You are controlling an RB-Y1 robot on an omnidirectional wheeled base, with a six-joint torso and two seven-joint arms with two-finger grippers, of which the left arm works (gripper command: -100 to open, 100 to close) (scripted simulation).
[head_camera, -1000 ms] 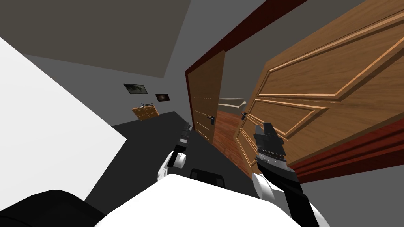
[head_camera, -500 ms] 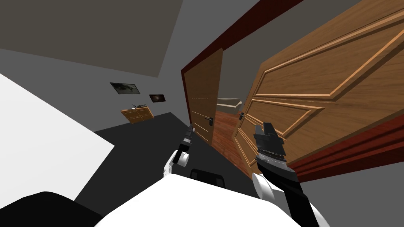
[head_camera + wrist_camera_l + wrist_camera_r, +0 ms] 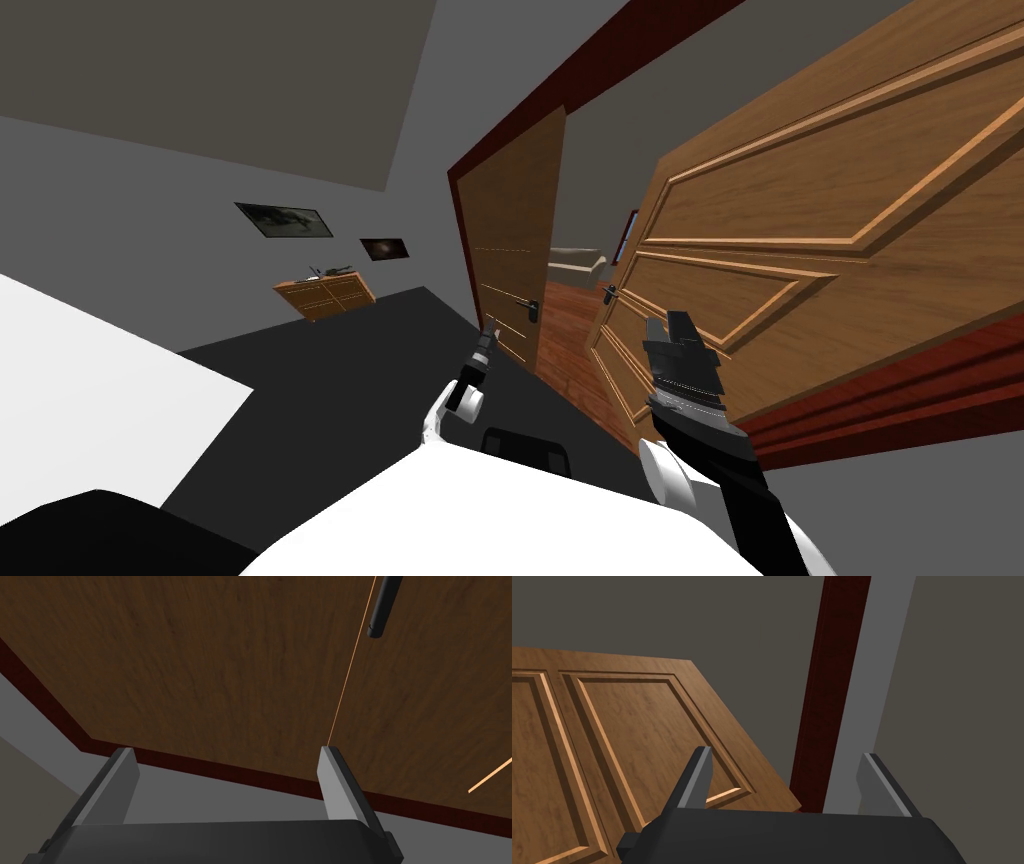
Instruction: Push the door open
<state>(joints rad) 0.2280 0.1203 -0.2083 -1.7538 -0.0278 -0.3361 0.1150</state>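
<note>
Doors come as a pair in one dark red frame [image 3: 620, 50]. The left leaf [image 3: 510, 230] stands in the middle of the head view, darker and angled away. The right leaf [image 3: 800, 220] spreads across the upper right, paler and with raised panels. Each leaf carries a single dark handle: the left handle [image 3: 533, 312] and the right handle [image 3: 611, 293] face each other across the gap. One strip of wooden floor [image 3: 565, 345] shows through that gap. The left claw [image 3: 227, 751] has its two fingers apart with nothing between them. In the head view it sits just below centre, right beside the lower edge of the left leaf and under the left handle; whether it touches the wood I cannot tell. The right claw [image 3: 784, 753] is likewise spread and empty, raised in the lower right-centre of the head view before the right leaf's lower panel. At centre left, against the grey wall, hang two framed pictures, a larger picture [image 3: 283, 220] and a smaller picture [image 3: 384, 248], above one wooden cabinet [image 3: 323, 293].
</note>
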